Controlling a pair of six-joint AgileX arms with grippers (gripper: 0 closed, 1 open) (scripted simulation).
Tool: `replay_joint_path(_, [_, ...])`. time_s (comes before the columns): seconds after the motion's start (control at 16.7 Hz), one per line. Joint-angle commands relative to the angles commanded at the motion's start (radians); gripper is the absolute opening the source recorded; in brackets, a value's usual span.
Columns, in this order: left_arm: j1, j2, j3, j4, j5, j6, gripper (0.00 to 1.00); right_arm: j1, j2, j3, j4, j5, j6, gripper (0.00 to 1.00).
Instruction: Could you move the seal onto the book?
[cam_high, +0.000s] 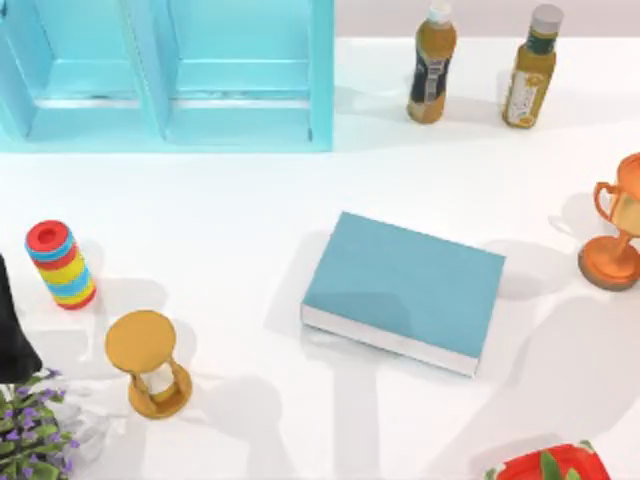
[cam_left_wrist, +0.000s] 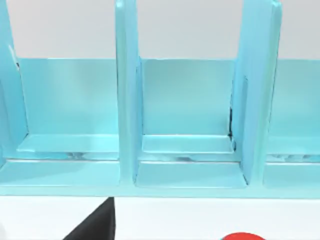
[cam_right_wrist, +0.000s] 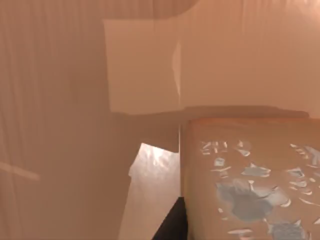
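Observation:
The book (cam_high: 405, 285), teal-blue with white page edges, lies flat near the middle of the table with nothing on its cover. Very close in the right wrist view is the seal (cam_right_wrist: 250, 190), a tan-brown block face with a pale flecked mark. A dark bit of my right gripper (cam_right_wrist: 172, 227) shows at its edge; whether it holds the seal I cannot tell. My left arm (cam_high: 12, 325) sits parked at the table's left edge, and a black part of it (cam_left_wrist: 95, 227) shows in the left wrist view facing the shelf.
A light-blue shelf unit (cam_high: 170, 75) stands at the back left. Two bottles (cam_high: 431, 62) (cam_high: 530, 68) stand at the back right, a trophy (cam_high: 618, 225) at the right edge. At left are stacked rings (cam_high: 60, 265), a golden hourglass (cam_high: 148, 362) and a plant (cam_high: 30, 430). A red object (cam_high: 548, 465) is front right.

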Motion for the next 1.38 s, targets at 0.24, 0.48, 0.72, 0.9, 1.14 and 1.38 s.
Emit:
replay_joint_path(0.24, [0.000,0.000,0.000,0.000,0.000,0.000,1.00,0.024,-0.049,0.086,-0.057,0.039,0.113,0.00])
replay_joint_path(0.48, [0.000,0.000,0.000,0.000,0.000,0.000,1.00,0.117,-0.114,0.196,-0.194,0.064,0.255,0.00])
replay_joint_path(0.72, [0.000,0.000,0.000,0.000,0.000,0.000,1.00,0.274,-0.164,0.293,-0.389,0.043,0.358,0.00])
replay_joint_path(0.9, [0.000,0.000,0.000,0.000,0.000,0.000,1.00,0.390,-0.178,0.334,-0.508,0.010,0.395,0.00])
replay_joint_path(1.14, [0.000,0.000,0.000,0.000,0.000,0.000,1.00,0.417,-0.184,0.343,-0.537,-0.001,0.402,0.00])
replay_joint_path(1.38, [0.000,0.000,0.000,0.000,0.000,0.000,1.00,0.418,-0.183,0.344,-0.544,0.004,0.417,0.00])
